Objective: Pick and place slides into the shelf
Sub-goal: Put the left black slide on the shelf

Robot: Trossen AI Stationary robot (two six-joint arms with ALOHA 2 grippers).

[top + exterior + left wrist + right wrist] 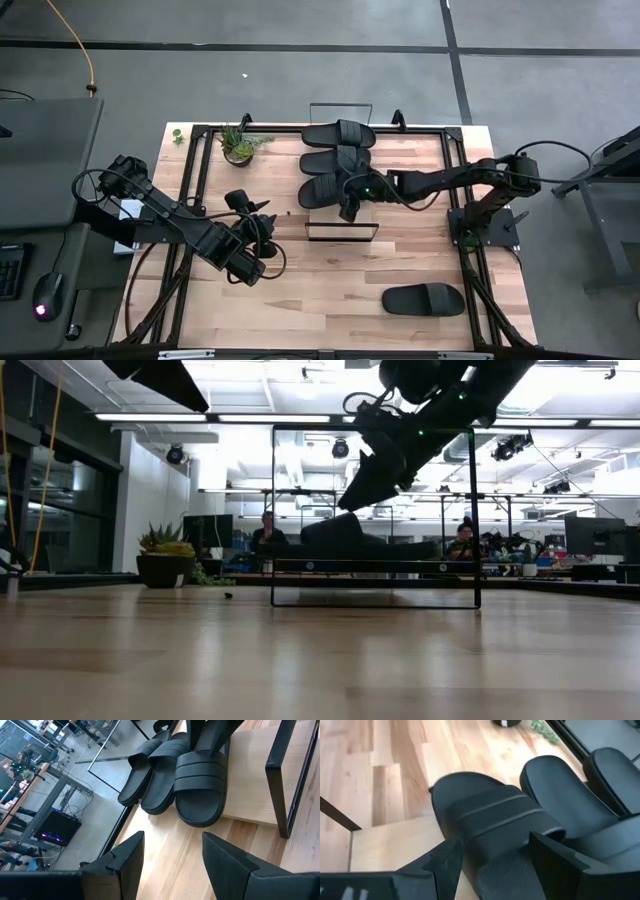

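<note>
Third slide going onto the shelf, one left on the bench.

The right hand [349, 203] sits over the shelf [330, 218], fingers apart around the third slide [325, 190] beside two placed slides [338, 146]. Next, I judge: lift clear, then fetch the last slide [423, 299] (well apart, near the bench's front edge). The left hand [262, 228] waits nearby, fingers apart, empty.
</note>
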